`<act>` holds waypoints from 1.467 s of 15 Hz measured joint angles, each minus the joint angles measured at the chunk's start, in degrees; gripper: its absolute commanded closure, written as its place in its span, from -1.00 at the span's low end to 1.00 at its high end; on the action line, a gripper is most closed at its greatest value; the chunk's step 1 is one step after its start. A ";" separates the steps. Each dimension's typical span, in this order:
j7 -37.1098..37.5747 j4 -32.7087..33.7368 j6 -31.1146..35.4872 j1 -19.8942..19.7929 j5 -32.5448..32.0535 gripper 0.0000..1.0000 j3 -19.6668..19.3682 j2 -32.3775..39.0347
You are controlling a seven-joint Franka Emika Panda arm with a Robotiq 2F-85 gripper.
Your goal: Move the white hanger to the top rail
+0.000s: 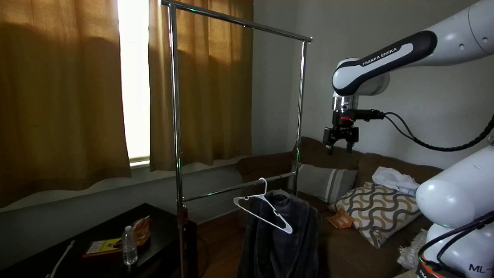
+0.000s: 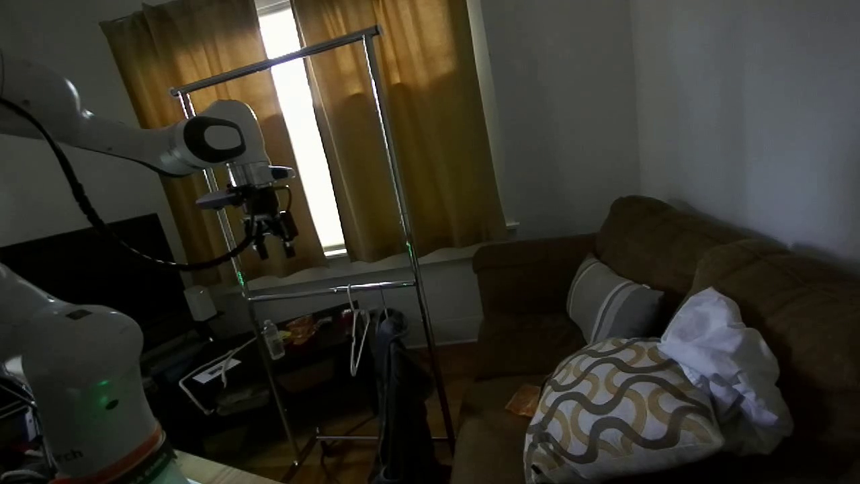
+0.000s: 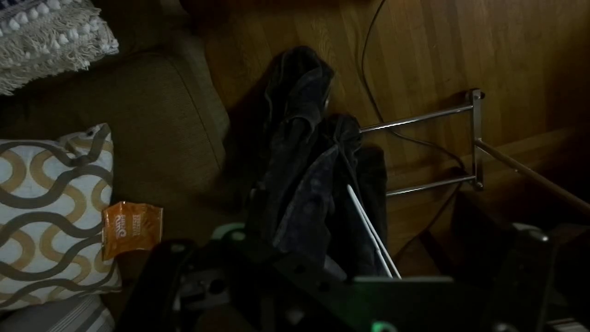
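The white hanger [image 1: 263, 196] hangs by its hook on the rack's lower bar [image 1: 227, 189], beside the dark jacket [image 1: 285, 235]. It shows edge-on in an exterior view [image 2: 354, 323] and, partly hidden by the gripper, in the wrist view [image 3: 368, 226]. The top rail [image 1: 243, 22] is the rack's highest bar, bare in both exterior views, also here [image 2: 275, 62]; it is out of the wrist view. My gripper [image 1: 339, 150] is open and empty, fingers pointing down, above the hanger's height and apart from the rack. It also shows in an exterior view [image 2: 277, 253].
Rack uprights [image 1: 175, 96] flank the bars. A brown couch [image 2: 537, 282] with pillows [image 2: 625, 417] and an orange packet [image 3: 133, 227] stands beside the jacket. A dark table [image 1: 154, 216] holds a bottle [image 1: 129, 247]. Another thin white hanger-like thing [image 2: 195, 396] lies low there.
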 measured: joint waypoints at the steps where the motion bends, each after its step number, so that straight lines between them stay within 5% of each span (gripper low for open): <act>1: -0.04 0.04 0.00 0.01 0.00 -1.00 0.00 0.21; 6: -6.17 2.14 1.84 0.57 0.00 -1.00 -0.26 9.28; 12: -13.97 7.47 12.05 2.39 -0.33 -1.00 0.55 24.95; 22: -14.52 11.50 41.41 3.12 -0.22 -1.00 2.65 44.27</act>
